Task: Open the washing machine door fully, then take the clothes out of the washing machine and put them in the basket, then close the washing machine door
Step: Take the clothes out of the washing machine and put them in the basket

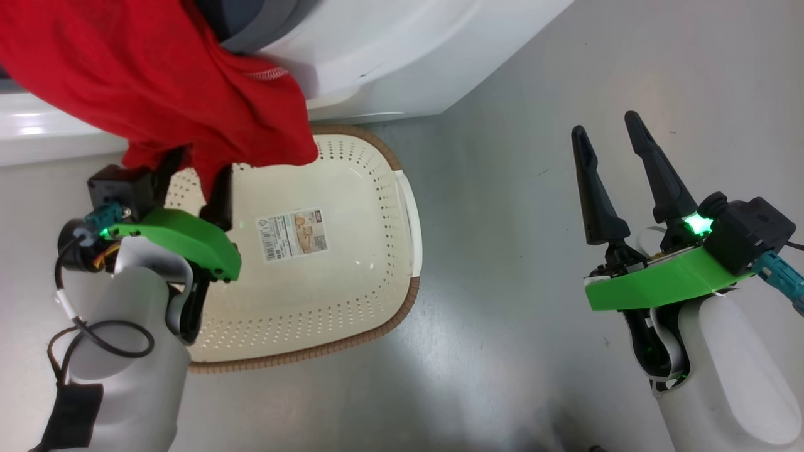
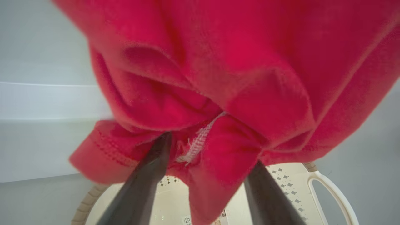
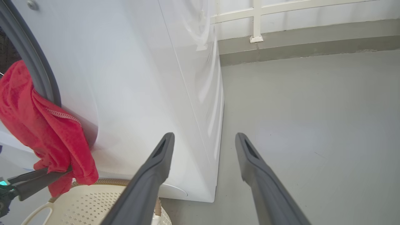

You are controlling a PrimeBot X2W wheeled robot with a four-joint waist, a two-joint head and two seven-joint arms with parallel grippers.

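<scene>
Washer (image 1: 402, 56) first, big and white, across the top of the head view, with a grey rubber ring (image 3: 36, 62) around its open mouth. Grey floor (image 1: 534, 282) all around. Next, cream basket (image 1: 339, 289) on the floor just beside the washer's front, with a paper label (image 1: 293, 234) on its bottom. Then red clothes (image 1: 157, 81): top end draped over the rubber ring and out of the mouth, bottom end dangling above the far edge of the basket. Not in the basket yet. Left gripper (image 2: 212, 149) under that bottom end, fingers (image 2: 147, 181) spread wide apart, cloth sagging between them and lying on them, not pinched. Right gripper (image 1: 604, 122) off to the side over bare floor, well apart from everything, fingers spread too, holding nothing. Looks like the drop step, and probably too soon for a clean drop, with so much cloth hung up on the ring. To do it well: close the left fingers on the thick fold near the white stitching (image 2: 200, 140), pull down and away from the washer to slide the top end free, bring the bundle over the label, then let go. Go slowly, to keep every bit of cloth inside the brown rim (image 1: 408, 301) and off the floor. Peek into the mouth afterwards for more clothes before closing up.
</scene>
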